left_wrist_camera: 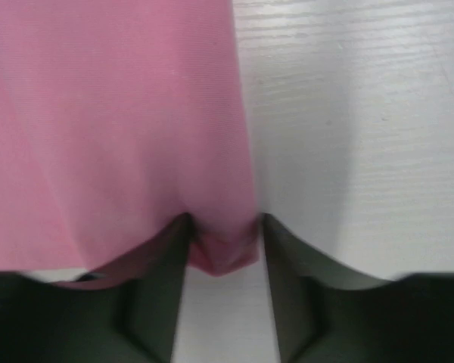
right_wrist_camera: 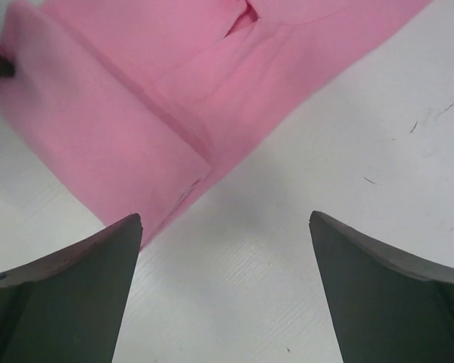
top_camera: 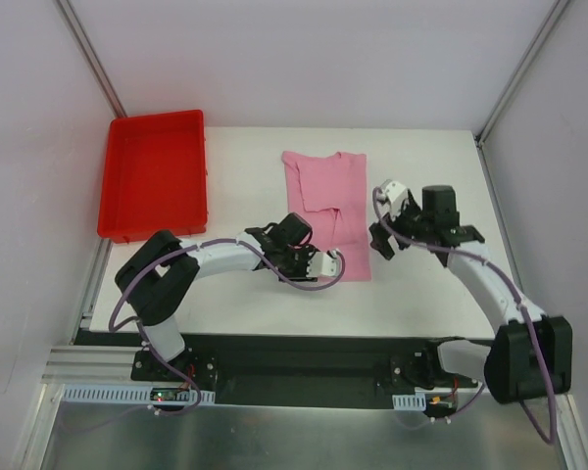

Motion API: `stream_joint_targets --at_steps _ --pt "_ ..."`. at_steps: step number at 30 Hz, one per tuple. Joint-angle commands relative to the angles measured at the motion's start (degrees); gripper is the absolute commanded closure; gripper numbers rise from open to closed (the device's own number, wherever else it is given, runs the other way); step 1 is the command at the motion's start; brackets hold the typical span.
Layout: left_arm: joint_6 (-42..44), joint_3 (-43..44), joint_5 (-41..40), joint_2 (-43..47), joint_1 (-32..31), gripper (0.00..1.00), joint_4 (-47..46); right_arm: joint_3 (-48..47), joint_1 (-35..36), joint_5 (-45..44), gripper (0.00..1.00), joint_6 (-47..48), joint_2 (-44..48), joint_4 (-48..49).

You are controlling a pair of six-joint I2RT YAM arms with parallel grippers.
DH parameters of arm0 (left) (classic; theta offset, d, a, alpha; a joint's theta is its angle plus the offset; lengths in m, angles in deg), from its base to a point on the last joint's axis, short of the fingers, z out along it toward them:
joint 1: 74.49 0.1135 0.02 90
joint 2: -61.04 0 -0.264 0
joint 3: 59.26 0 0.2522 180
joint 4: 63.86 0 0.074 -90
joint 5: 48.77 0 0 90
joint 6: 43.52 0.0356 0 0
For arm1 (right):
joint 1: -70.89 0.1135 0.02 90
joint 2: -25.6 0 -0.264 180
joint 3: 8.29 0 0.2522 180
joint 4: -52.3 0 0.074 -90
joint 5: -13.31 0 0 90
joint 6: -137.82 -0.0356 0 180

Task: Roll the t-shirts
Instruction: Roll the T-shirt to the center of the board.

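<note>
The light-pink t-shirt (top_camera: 323, 196) lies on the white table, folded into a long strip with its near end towards the arms. My left gripper (top_camera: 335, 268) is at the strip's near end. In the left wrist view it (left_wrist_camera: 225, 249) is closing on a bunched bit of the shirt's (left_wrist_camera: 113, 113) near corner. My right gripper (top_camera: 382, 241) is open and empty just right of the strip's right edge. In the right wrist view it (right_wrist_camera: 225, 227) is over bare table, with the shirt (right_wrist_camera: 174, 91) ahead and left, its near end turned over in a fold.
A red plastic tray (top_camera: 115, 186) stands empty at the far left of the table. Enclosure walls and metal posts (top_camera: 88, 59) close in the back and sides. The table's right edge (top_camera: 505, 235) runs just beyond the right arm.
</note>
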Motion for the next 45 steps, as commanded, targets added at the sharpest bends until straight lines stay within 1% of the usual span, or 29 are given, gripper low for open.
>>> stream_joint_targets --at_steps 1,2,3,4,5,6,8,9,10,12,14,18,23,35,38,39,40,41,42,43,44,45 --pt "0.53 1.36 -2.85 -3.21 -1.21 0.77 1.28 12.06 4.54 -5.41 0.04 18.54 12.99 10.14" --pt "0.35 1.8 -2.94 -3.74 -1.21 0.84 2.06 13.48 5.77 -2.53 0.04 21.45 14.05 9.19" --pt "0.0 2.85 -2.68 -4.01 -1.21 0.9 2.85 14.71 6.22 -0.5 0.04 27.23 14.67 7.27" --pt "-0.52 3.64 -1.98 -4.27 -1.03 0.99 4.08 14.98 6.39 1.61 0.04 29.63 15.37 5.16" --pt "-1.57 4.7 -1.01 -4.97 -0.6 1.0 5.74 15.25 7.44 4.41 0.04 31.4 15.46 2.7" --pt "-2.8 7.23 3.08 -5.24 1.06 1.0 9.07 16.47 8.15 4.96 0.04 32.81 15.81 2.59" --pt "-6.66 10.14 9.16 -6.2 3.61 1.0 12.86 18.05 10.77 5.58 0.04 35.36 16.43 3.81" --pt "-8.07 13.03 11.45 -6.73 4.58 1.0 15.92 19.02 11.57 5.41 0.04 35.81 16.52 4.61" --pt "-10.87 14.36 15.74 -7.34 6.59 1.0 17.0 20.51 12.45 5.23 0.04 36.07 16.43 5.48" --pt "-12.74 17.17 19.72 -8.66 8.01 1.0 18.93 21.57 14.21 4.01 0.04 34.68 15.12 8.99" --pt "-15.02 18.24 23.15 -9.54 9.25 1.0 20.08 22.8 15.18 3.21 0.04 33.53 13.54 11.72" --pt "-16.78 19.47 26.76 -10.51 10.13 1.0 20.96 22.72 16.33 0.67 0.04 31.68 9.77 15.59" --pt "-16.7 19.38 27.73 -11.04 10.39 1.0 21.4 20.79 16.85 -0.57 0.04 31.15 5.63 18.41" --pt "-18.63 21.67 31.25 -12.97 14.17 1.0 22.37 17.36 18.26 2.59 0.04 38.62 -5.96 18.59" --pt "-19.42 22.46 33.01 -13.59 15.58 1.0 23.07 16.92 18.44 0.23 0.03 39.15 -9.22 23.14" --pt "-19.42 22.37 33.18 -13.59 15.67 1.0 23.07 16.57 18.52 -0.48 0.08 39.06 -10.19 23.68" --pt "-19.34 22.37 33.18 -13.24 16.1 1.0 23.16 15.96 18.52 -1.0 0.15 38.8 -10.89 23.77" --pt "-19.42 22.11 32.58 -12.98 16.19 0.97 23.16 14.56 18.52 -1.62 0.33 38.45 -11.42 23.25" --pt "-19.42 21.85 31.7 -12.71 16.28 0.9 23.25 13.85 18.44 -1.63 0.44 38.71 -12.39 22.38" --pt "-19.16 21.41 30.65 -11.67 16.2 0.84 23.16 12.88 18.35 -1.28 0.66 39.06 -12.74 19.15" --pt "-18.81 20.36 28.46 -10.87 16.28 0.76 22.81 11.48 18.44 -0.14 0.74 39.41 -13.1 17.2" --pt "-18.03 19.39 27.22 -9.91 16.2 0.66 22.2 11.03 18.44 0.3 0.79 39.76 -13.27 15.79"
